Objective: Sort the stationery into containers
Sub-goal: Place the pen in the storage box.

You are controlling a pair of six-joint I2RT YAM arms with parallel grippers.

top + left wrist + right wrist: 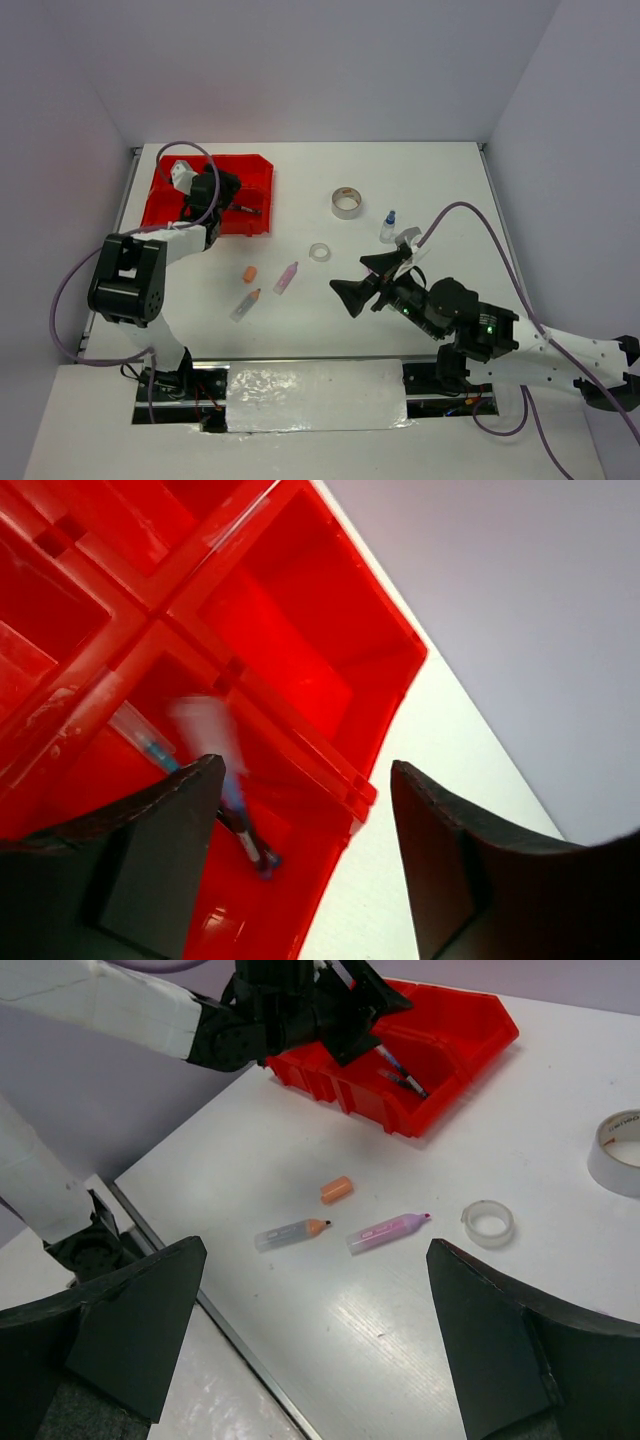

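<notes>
The red organiser tray point(168, 205) stands at the far left. My left gripper point(222, 192) hangs over it, jaws open and empty point(305, 865). In the left wrist view a blurred pale and blue pen point(212, 742) lies beside the left finger, over a dark-blue pen point(255, 850) in the near compartment. The pens also show in the right wrist view point(402, 1076). My right gripper point(372, 280) is open and empty above the table point(315, 1345). A pink marker point(286, 277), an orange-tipped marker point(246, 304), an orange cap point(249, 273) and a clear tape ring point(320, 252) lie to its left.
A grey tape roll point(347, 202) and a blue-capped clear bottle point(388, 228) stand at the far middle and right. Grey walls enclose the table on three sides. A foil-covered plate point(315, 395) lies at the near edge between the arm bases.
</notes>
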